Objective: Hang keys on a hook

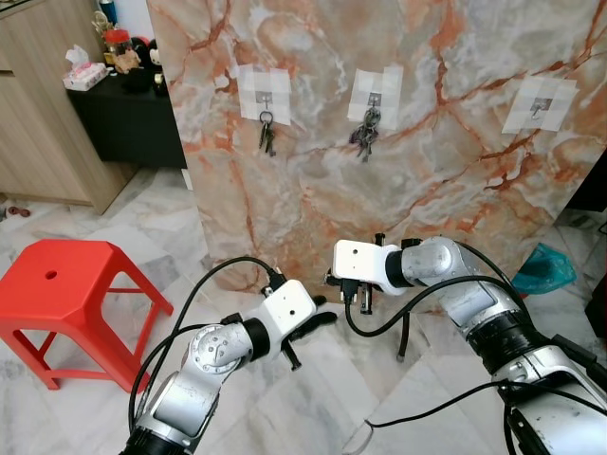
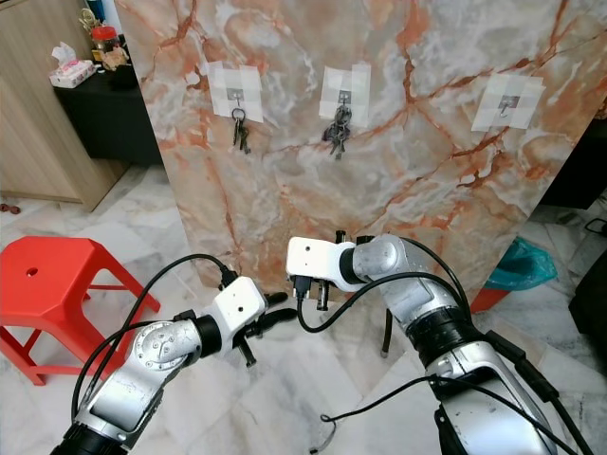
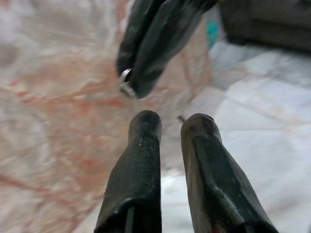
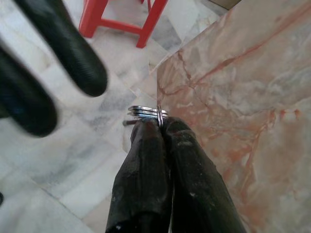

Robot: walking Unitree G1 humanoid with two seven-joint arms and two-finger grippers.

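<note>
The right claw point(image 4: 163, 127) pinches a key ring point(image 4: 146, 112), but its fingers cover most of it, so only a short stack of metal loops shows past the tips, and any keys on it cannot be made out. In the head views that claw's tips are too small to read. In the right wrist view the left claw point(image 4: 51, 80) is a dark blur, cut off by the picture's edge. The two key bunches point(image 1: 266, 134) point(image 1: 365, 136) hanging on the marble panel point(image 1: 427, 161) are too small to count. The red stool point(image 1: 66, 299) is cropped at the left edge.
</note>
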